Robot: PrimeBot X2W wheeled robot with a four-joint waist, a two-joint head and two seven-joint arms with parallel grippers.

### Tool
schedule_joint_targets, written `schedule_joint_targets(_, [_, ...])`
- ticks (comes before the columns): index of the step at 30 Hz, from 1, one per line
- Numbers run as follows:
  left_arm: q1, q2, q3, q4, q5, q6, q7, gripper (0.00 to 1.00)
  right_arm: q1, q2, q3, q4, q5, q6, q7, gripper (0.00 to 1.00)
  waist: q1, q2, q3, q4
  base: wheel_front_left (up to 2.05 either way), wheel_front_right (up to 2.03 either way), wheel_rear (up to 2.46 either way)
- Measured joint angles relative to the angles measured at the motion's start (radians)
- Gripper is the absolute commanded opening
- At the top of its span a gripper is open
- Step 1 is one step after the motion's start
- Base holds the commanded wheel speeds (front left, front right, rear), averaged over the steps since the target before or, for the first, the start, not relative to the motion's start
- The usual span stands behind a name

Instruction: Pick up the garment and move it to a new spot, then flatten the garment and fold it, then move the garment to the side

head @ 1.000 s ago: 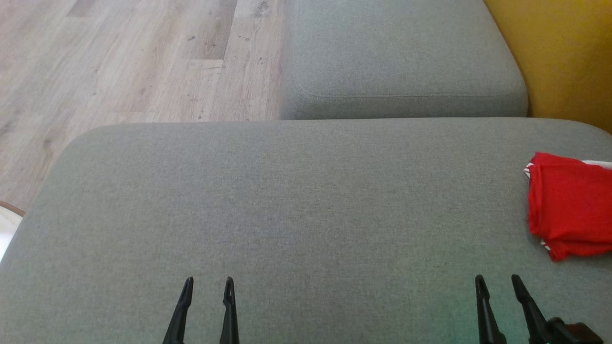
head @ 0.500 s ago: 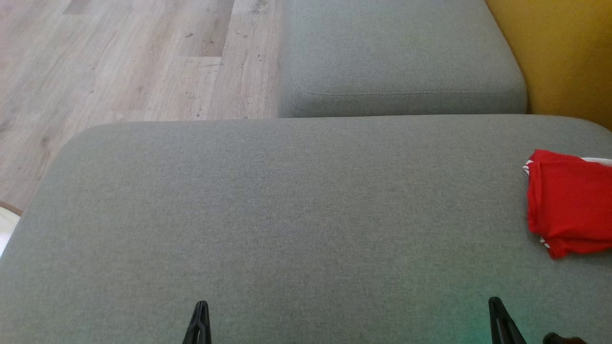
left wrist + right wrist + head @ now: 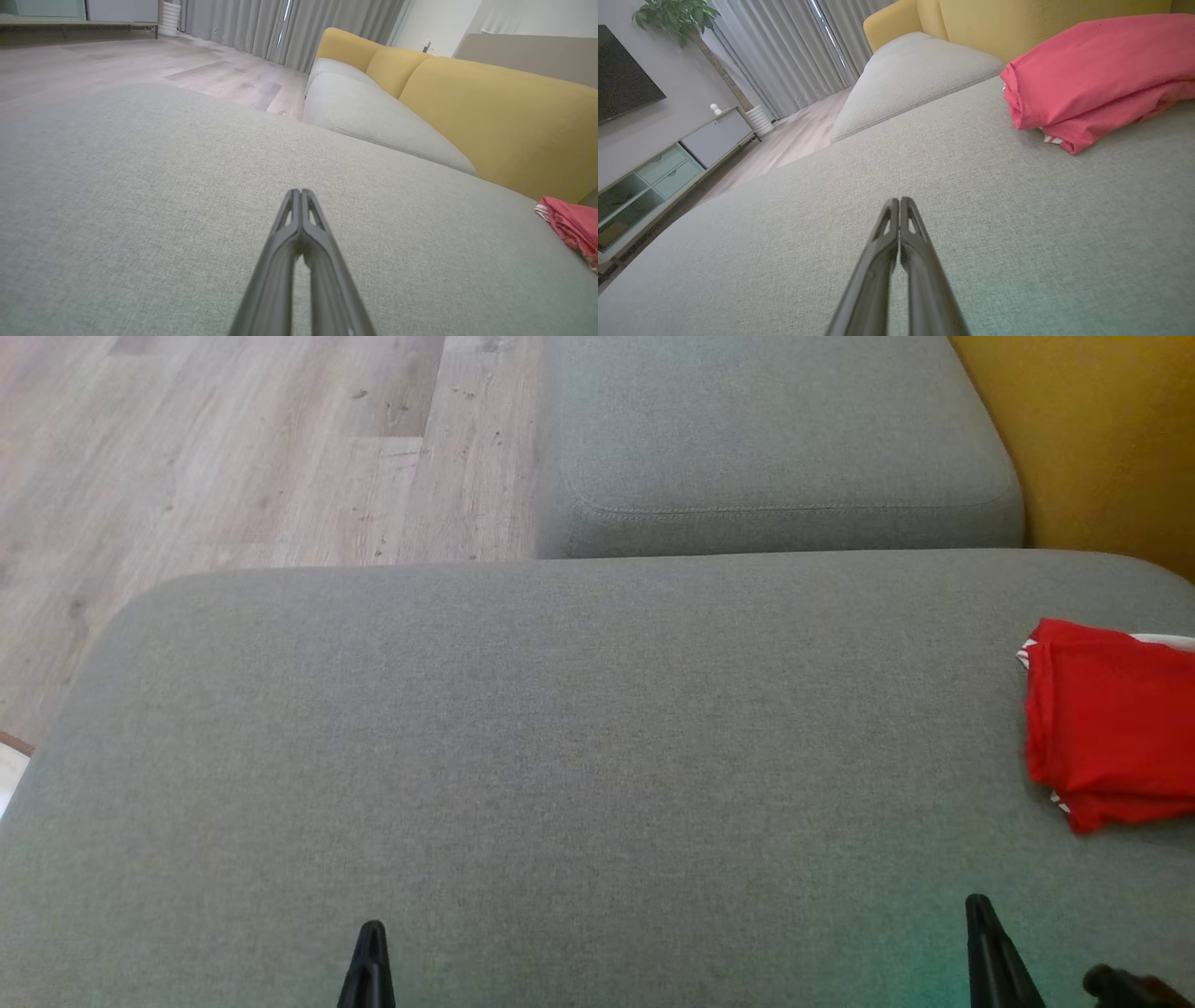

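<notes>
A folded red garment point(image 3: 1111, 723) with white-striped trim lies at the far right of the grey sofa cushion point(image 3: 560, 737). The right wrist view has the garment point(image 3: 1092, 79) at upper right, ahead of and to the right of my right gripper point(image 3: 899, 201), which is shut with nothing in it. In the left wrist view the garment point(image 3: 572, 226) sits at the right edge, far from my left gripper point(image 3: 299, 192), also shut and empty. In the head view the tips of the left gripper point(image 3: 371, 933) and right gripper point(image 3: 977, 905) poke up from the bottom edge.
A second grey cushion point(image 3: 775, 439) lies beyond the seam, with yellow backrests point(image 3: 1102, 439) to the right. Wooden floor point(image 3: 233, 448) spreads at the upper left. A low TV cabinet point(image 3: 658, 172) and curtains point(image 3: 784, 51) stand across the room.
Both grippers went from open to shut and drew back toward the bottom edge. The head camera shifted slightly, so the scene slid up a little. The garment stays put.
</notes>
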Motion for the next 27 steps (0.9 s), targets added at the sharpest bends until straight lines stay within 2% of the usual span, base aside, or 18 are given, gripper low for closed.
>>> schedule_joint_targets(27, [-0.078,0.006,0.064,0.032,-0.322,-0.053,0.066,0.00,-0.076,-0.002,-0.025,0.009,0.314,0.000,0.070,0.00,0.0000,0.0000,0.026,-0.019,0.00,0.00,0.00])
